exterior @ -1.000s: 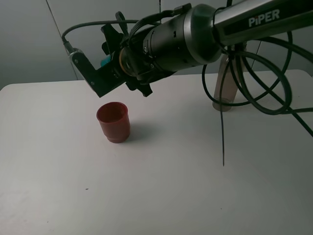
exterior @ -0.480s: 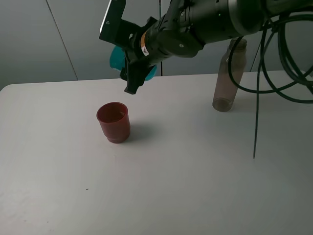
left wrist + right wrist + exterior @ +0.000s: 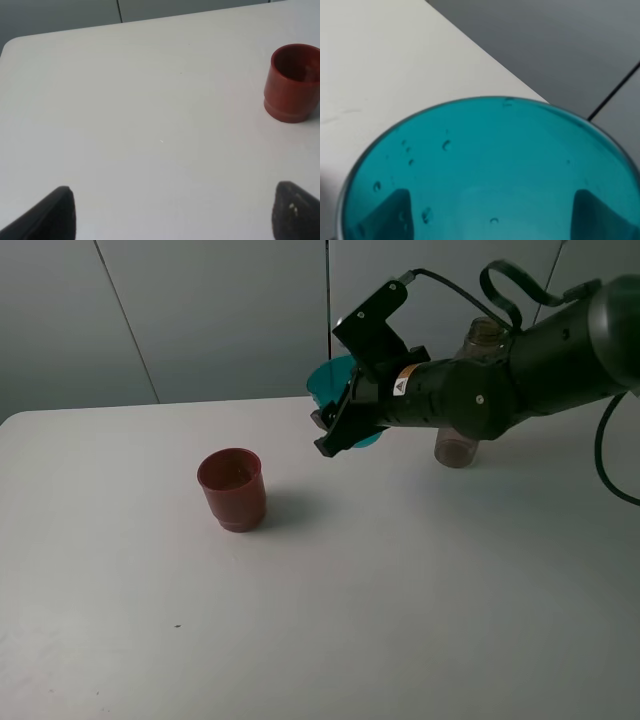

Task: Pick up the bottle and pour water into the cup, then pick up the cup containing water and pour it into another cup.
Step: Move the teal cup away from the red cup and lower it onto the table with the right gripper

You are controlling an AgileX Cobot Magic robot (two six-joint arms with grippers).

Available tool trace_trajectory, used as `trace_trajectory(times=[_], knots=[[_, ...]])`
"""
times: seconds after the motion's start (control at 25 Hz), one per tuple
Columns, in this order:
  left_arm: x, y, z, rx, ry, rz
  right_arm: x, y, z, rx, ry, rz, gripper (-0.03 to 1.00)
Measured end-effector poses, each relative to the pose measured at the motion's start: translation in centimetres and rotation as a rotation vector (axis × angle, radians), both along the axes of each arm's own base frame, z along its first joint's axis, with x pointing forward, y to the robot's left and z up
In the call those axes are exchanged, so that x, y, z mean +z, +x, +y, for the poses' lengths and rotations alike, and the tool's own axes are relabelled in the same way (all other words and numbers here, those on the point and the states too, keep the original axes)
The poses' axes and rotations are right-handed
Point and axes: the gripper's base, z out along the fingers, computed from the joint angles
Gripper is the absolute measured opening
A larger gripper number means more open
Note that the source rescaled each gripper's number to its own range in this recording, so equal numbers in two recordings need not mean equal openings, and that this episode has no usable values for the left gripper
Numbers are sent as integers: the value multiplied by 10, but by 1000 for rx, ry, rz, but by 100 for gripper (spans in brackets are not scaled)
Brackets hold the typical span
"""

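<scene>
Nearest you, the tabletop (image 3: 330,620) lay bare in front. The red cup (image 3: 232,489) stood upright on it, mouth up, well placed to receive a pour. Your left claw (image 3: 170,215) showed only two dark fingertips set wide apart, holding nothing. Farther back, your right claw (image 3: 348,418) was clamped on the teal cup (image 3: 335,385), tilted in the air to the right of the red cup; droplets clung inside. Behind the arm stood the bottle (image 3: 472,390), upright. A small triangular label on the wrist was unreadable.

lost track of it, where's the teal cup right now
In the exterior high view the teal cup is held in the right gripper, above the table, between the red cup and the bottle.
</scene>
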Motion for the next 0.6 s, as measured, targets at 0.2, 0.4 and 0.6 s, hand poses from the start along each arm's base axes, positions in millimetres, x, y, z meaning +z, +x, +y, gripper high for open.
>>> trace_trajectory(times=[0.2, 0.4, 0.6], knots=[[0, 0, 0, 0, 0, 0, -17, -6, -12, -87, 165, -78, 2], [0, 0, 0, 0, 0, 0, -46, 1, -8, -133, 230, -31, 2], [0, 0, 0, 0, 0, 0, -77, 9, -2, -132, 198, 16, 2]])
